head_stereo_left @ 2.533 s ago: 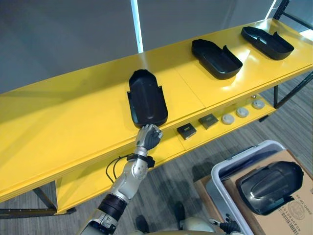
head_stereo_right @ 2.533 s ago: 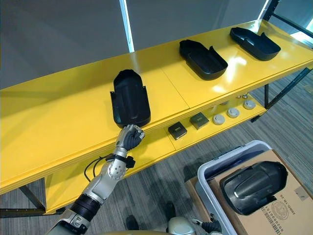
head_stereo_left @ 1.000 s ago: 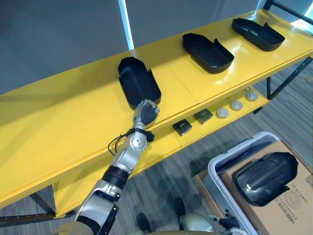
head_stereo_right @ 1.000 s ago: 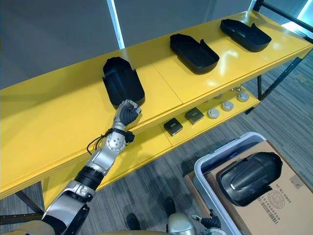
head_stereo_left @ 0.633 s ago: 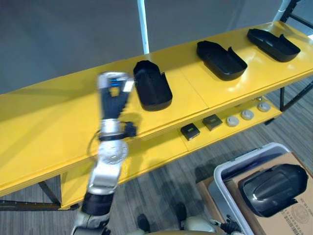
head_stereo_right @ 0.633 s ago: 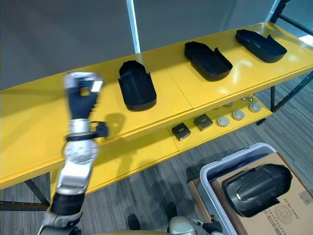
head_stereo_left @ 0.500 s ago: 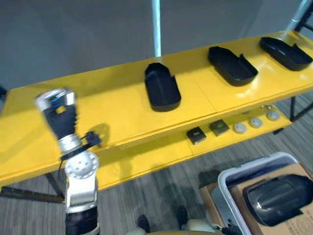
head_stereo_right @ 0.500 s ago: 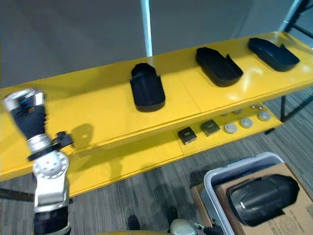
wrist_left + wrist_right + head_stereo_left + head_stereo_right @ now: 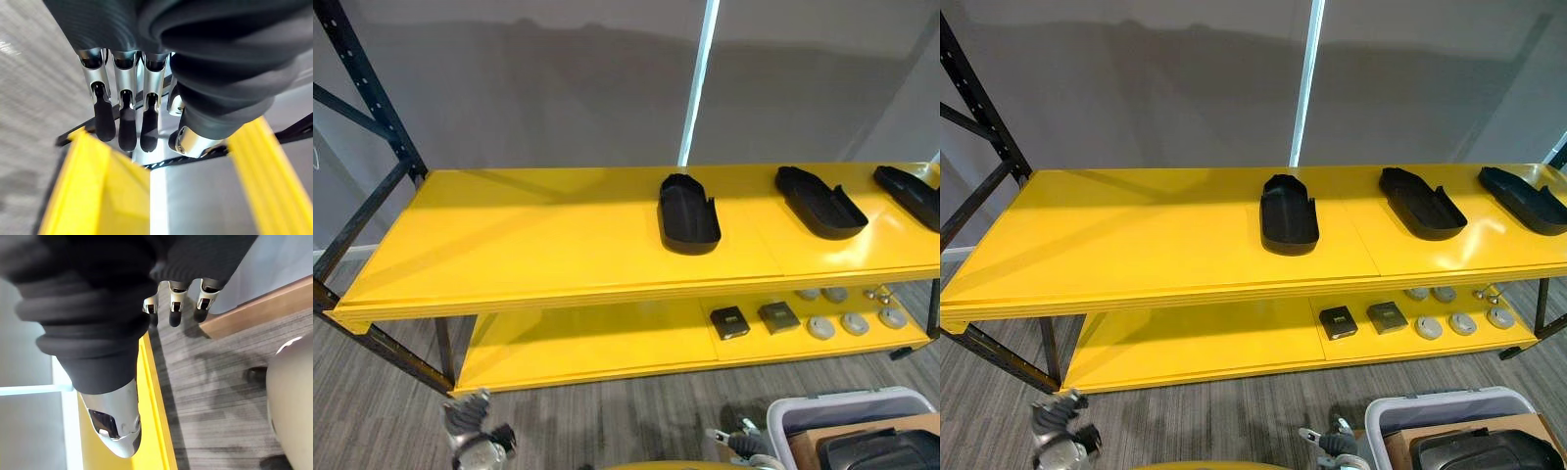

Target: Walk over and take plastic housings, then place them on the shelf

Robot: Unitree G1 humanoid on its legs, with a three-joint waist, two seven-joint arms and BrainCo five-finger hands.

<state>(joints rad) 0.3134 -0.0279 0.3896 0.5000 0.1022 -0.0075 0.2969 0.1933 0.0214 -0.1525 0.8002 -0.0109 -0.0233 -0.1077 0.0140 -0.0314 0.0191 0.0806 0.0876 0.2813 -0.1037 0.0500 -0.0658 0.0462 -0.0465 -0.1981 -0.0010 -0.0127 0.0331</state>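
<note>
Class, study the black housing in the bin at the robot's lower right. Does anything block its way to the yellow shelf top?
Nothing visible does. The housing lies uncovered in the bin. The shelf top holds nothing on its left half, and the three other housings sit from its middle toward its right end.

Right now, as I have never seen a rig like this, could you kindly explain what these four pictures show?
This is a humanoid robot with two arms and fingered hands. The two wide pictures come from cameras in its head, looking down at a yellow shelf. On the top board lie the left housing, middle housing and right housing, all black plastic. Small parts sit on the lower board. A fourth housing sits in a grey bin on the floor. The two close pictures come from wrist cameras. The left hand and right hand are both open, holding nothing.
</note>
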